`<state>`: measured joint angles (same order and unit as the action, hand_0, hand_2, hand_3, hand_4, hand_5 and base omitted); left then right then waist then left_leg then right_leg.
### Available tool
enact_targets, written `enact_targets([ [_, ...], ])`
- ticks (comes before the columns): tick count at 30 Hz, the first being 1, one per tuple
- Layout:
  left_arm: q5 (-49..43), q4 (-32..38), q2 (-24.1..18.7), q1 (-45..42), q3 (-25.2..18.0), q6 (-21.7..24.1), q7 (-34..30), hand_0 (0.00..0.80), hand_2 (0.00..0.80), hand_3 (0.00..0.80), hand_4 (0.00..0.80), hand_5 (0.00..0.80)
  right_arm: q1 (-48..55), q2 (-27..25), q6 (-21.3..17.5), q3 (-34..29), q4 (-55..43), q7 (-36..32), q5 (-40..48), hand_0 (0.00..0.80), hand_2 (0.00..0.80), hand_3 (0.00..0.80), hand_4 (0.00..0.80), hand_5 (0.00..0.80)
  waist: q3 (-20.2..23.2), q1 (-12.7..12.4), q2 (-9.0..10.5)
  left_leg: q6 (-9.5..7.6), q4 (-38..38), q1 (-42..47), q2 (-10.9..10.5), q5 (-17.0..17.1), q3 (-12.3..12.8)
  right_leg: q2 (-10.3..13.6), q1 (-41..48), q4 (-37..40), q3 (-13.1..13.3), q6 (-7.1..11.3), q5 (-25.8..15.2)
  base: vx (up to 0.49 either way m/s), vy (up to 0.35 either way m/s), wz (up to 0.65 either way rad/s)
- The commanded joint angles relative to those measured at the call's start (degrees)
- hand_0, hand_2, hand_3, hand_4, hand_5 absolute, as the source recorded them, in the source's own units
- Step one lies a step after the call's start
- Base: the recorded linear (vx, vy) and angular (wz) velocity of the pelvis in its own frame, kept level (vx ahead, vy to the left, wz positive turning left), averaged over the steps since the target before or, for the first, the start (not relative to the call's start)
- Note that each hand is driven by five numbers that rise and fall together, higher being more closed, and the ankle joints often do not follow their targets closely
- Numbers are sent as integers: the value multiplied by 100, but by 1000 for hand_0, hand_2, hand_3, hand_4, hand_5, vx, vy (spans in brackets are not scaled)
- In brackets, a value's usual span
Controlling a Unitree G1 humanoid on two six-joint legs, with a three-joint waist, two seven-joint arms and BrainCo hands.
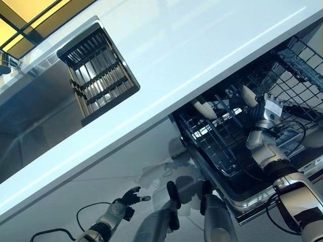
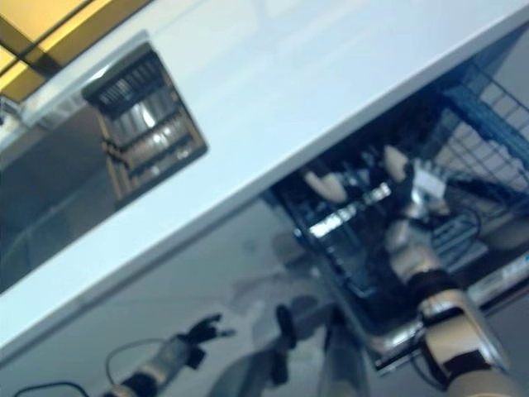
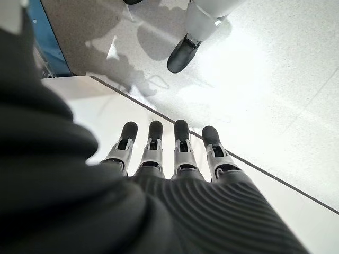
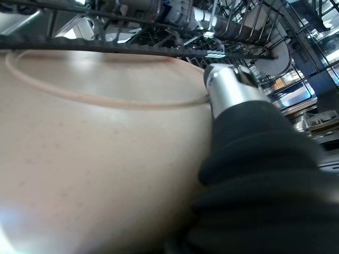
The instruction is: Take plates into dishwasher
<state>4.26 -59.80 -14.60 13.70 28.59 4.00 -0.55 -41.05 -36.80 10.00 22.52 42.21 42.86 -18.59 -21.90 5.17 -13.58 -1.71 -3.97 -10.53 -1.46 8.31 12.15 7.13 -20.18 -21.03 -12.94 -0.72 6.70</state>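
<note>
Right hand [image 1: 263, 112] sits inside the pulled-out dishwasher rack [image 1: 222, 146], below the edge of the white countertop [image 1: 166, 65]. Refer to the right wrist view: a beige plate [image 4: 95, 159] fills most of it, lying directly against the hand, and one silver finger [image 4: 230, 90] bears on the plate's ringed surface. You cannot confirm from that view whether the remaining fingers curl round the rim, so treat the grip as present but its extent as undetermined. In the eye views, the pale edge of this plate [image 1: 248, 96] shows just beside the hand, standing among the rack's wires.

Note a second plate [image 1: 204, 109] standing on edge in the same rack, a little to the robot's left of the first. Judge this one as already loaded.

Left hand [image 1: 128, 197] hangs low over the floor, well apart from the rack. Its own wrist view shows the fingers [image 3: 180, 145] straight, side by side, holding nothing.

Assess progress as follows: at least one plate is seated, and the current plate is at the rack but not yet released. The remaining step for it appears to be seating it between the tines and withdrawing the hand. The dish rack [image 1: 98, 73] in the sink shows no plates, so you cannot tell whether any remain to be fetched.
</note>
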Motion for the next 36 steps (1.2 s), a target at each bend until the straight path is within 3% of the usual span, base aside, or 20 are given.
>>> enact_targets([
  [1,154,-43,-163,276,142,-31,-15,0,0,0,0,0,-239,107,174,210,783,-448,476,800,800,800,800,800,-191,-267,171,263,104,52,196,-383,-135,-246,516,458,-193,-269,428,31,-3,1],
  [14,83,-56,-165,221,101,-63,-21,0,0,0,0,0,-17,284,230,133,738,-476,494,775,775,775,775,775,-152,-302,274,263,80,186,211,-407,-155,-251,699,532,-265,-270,415,10,0,1],
  [15,82,-65,-166,220,101,-59,-19,0,0,0,0,0,-9,285,233,131,732,-473,494,646,646,646,646,646,-150,-302,284,263,78,195,215,-407,-154,-252,709,538,-267,-269,413,0,0,0],
  [16,67,-67,-164,220,87,-69,-26,0,0,0,0,0,9,310,241,114,740,-445,490,455,455,455,455,455,-138,-307,296,263,74,205,217,-405,-161,-260,729,558,-270,-268,405,0,0,0],
  [18,53,-65,-170,220,76,-87,-40,0,0,0,0,0,37,317,221,88,758,-436,489,238,238,238,238,238,-121,-311,318,266,78,226,224,-407,-165,-267,767,577,-277,-265,396,0,0,0],
  [21,22,-73,-184,196,51,-94,-43,0,0,0,0,0,101,347,197,62,761,-394,495,0,0,0,0,0,-100,-317,362,263,83,259,234,-415,-163,-277,823,602,-281,-261,385,-8,-5,8],
  [36,-102,-86,-255,15,-79,-178,-63,0,0,0,0,0,467,419,83,-127,593,-220,489,0,0,0,0,0,57,-342,583,258,93,473,281,-454,-164,-338,1255,885,-329,-235,286,0,-1,1],
])
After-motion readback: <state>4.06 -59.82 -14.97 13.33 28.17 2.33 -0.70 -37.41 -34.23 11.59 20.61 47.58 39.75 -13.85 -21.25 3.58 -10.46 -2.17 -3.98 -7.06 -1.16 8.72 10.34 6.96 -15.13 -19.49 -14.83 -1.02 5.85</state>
